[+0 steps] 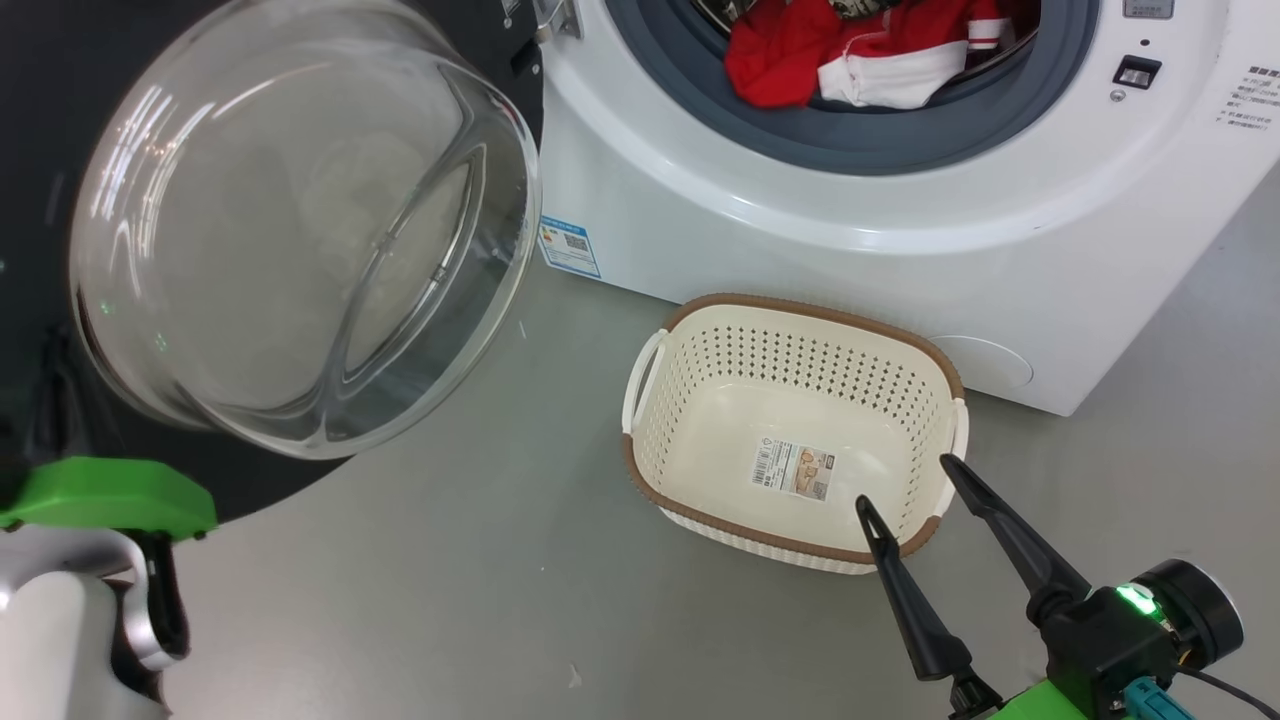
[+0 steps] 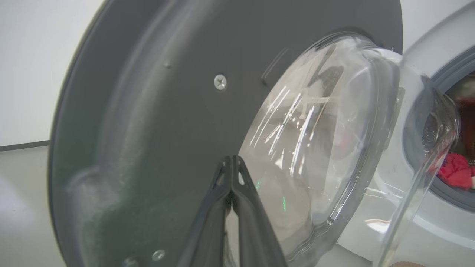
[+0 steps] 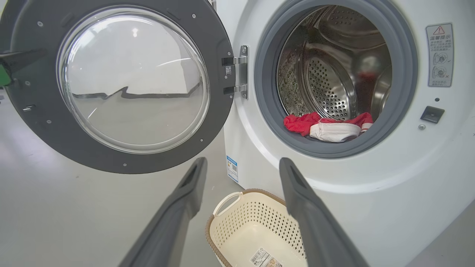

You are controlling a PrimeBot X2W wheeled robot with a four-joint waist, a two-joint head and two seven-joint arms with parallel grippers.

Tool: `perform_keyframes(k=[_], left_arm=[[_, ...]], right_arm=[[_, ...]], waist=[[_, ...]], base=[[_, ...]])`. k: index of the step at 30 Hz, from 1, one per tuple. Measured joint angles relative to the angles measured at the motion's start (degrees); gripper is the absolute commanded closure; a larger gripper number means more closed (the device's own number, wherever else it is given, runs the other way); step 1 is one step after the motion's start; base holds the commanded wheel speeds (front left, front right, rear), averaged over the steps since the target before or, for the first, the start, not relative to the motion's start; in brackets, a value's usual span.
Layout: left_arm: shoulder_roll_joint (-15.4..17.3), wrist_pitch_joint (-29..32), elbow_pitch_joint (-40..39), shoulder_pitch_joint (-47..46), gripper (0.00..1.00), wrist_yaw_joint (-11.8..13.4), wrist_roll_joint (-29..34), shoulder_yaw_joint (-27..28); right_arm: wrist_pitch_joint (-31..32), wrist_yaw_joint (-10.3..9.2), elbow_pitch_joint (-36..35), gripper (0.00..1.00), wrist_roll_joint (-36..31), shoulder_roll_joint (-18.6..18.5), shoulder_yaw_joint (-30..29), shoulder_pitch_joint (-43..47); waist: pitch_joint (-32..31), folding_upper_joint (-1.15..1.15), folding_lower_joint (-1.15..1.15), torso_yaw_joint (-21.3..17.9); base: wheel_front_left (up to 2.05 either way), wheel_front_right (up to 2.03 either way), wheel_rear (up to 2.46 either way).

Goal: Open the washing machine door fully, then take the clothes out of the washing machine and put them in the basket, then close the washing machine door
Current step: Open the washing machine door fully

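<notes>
1. the washing machine door (image 3: 122, 89) is swung wide to the robot's left on its hinge (image 3: 239, 70). its dark inner ring and bulging glass face outward, and its lower edge hangs above the grey floor (image 1: 450, 560).
2. the washing machine (image 1: 800, 250) shows its round opening to the front, ringed by the grey gasket (image 1: 850, 140), with the steel drum (image 3: 330, 81) behind it.
3. the clothes (image 1: 860, 60), red with white panels, lie at the front bottom of the drum and spill onto the gasket's lower lip.
4. the basket (image 1: 800, 350) stands on the floor just in front of the machine's base, below the opening. i cannot tell whether its far rim touches the white front. a paper label (image 1: 795, 470) lies on its bottom.
5. a band of floor runs between the door's edge and the basket's left handle, and the blue sticker (image 1: 570, 245) on the machine's lower corner faces that gap.
6. the right gripper (image 1: 903, 479) hovers over the basket's near right corner. its fingers are spread wide with nothing between them, and they touch nothing.
7. the left gripper (image 2: 232, 159) has its fingers pressed together, gripping nothing. the tips sit at the door's dark inner face, right beside the glass; contact cannot be told.
</notes>
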Motion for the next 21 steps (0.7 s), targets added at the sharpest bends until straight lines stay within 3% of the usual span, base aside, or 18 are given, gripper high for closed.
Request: perform_keyframes(k=[10, 11, 13, 14, 15, 21], left_arm=[[-0.8, -0.3, -6.1, 3.5, 1.0, -0.1, 0.2, -0.2], [-0.8, -0.3, -6.8, 3.8, 0.87, -0.1, 0.1, -0.2], [-0.7, -0.3, -8.3, 4.7, 0.45, -0.1, 0.1, -0.1], [-0.7, -0.3, -9.2, 5.2, 0.09, -0.1, 0.0, 0.0], [-0.5, -0.2, -10.4, 5.8, 0.0, -0.1, 0.0, -0.1], [-1.1, 0.5, -18.4, 9.7, 0.0, 0.1, -1.0, -0.2]], right_arm=[[-1.1, 0.0, 0.9, 0.0, 1.3, 0.0, 0.0, 0.0], [-1.1, 0.0, 1.1, 0.0, 1.3, 0.0, -0.1, 0.0], [-1.6, 0.0, 1.3, 0.0, 1.7, 0.0, -0.1, 0.0], [-1.8, 0.0, 1.5, 0.0, 1.8, 0.0, -0.1, 0.0], [-2.1, 0.0, 1.7, 0.0, 1.9, 0.0, -0.1, 0.0], [-3.7, 0.0, 2.8, 0.0, 3.4, 0.0, -1.0, 0.0]], waist=[[-0.4, 0.0, 0.0, -0.3], [-0.6, 0.0, 0.0, -0.4], [-0.9, 0.0, 0.0, -0.7], [-1.0, 0.0, 0.0, -0.9], [-1.2, 0.0, 0.0, -1.1], [-2.2, 0.0, 0.0, -2.6]], base=[[0.0, 0.0, 0.0], [0.0, 0.0, 0.0], [0.0, 0.0, 0.0], [0.0, 0.0, 0.0], [0.0, 0.0, 0.0], [0.0, 0.0, 0.0]])
